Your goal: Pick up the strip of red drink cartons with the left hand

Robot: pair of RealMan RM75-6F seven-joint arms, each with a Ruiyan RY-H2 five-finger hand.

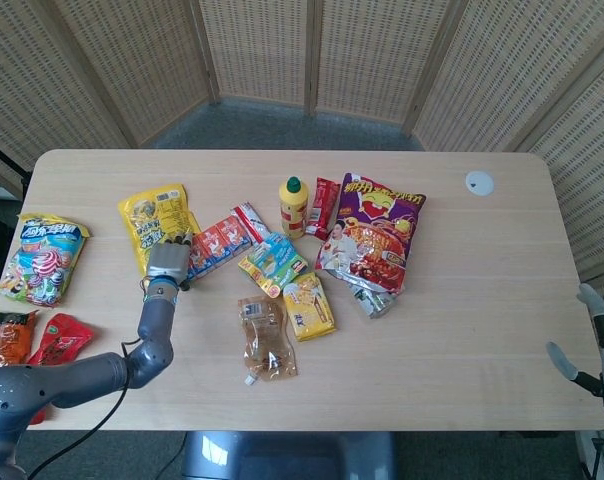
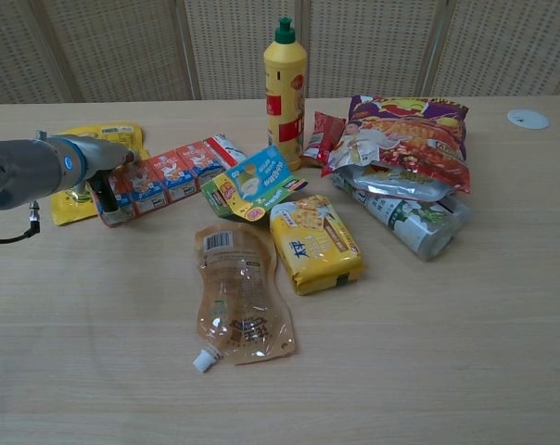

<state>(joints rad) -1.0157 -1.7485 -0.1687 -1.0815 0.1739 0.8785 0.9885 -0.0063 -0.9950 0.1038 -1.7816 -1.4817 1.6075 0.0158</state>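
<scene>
The strip of red drink cartons (image 1: pixel 219 240) (image 2: pixel 173 169) lies slanted on the table, left of the yellow bottle. My left hand (image 1: pixel 168 262) (image 2: pixel 106 174) is at the strip's left end, fingers curled over and around the end carton, gripping it. In the chest view that end is partly hidden behind the fingers. My right hand (image 1: pixel 594 345) shows only at the head view's lower right edge, off the table, fingers apart and holding nothing.
A yellow snack bag (image 1: pixel 154 213) lies just behind the left hand. Right of the strip sit a blue-green packet (image 2: pixel 252 184), the yellow bottle (image 2: pixel 286 88), a clear pouch (image 2: pixel 238 292), a yellow pack (image 2: pixel 315 243) and a purple chip bag (image 1: pixel 374 232). Candy bags (image 1: pixel 42 258) lie far left.
</scene>
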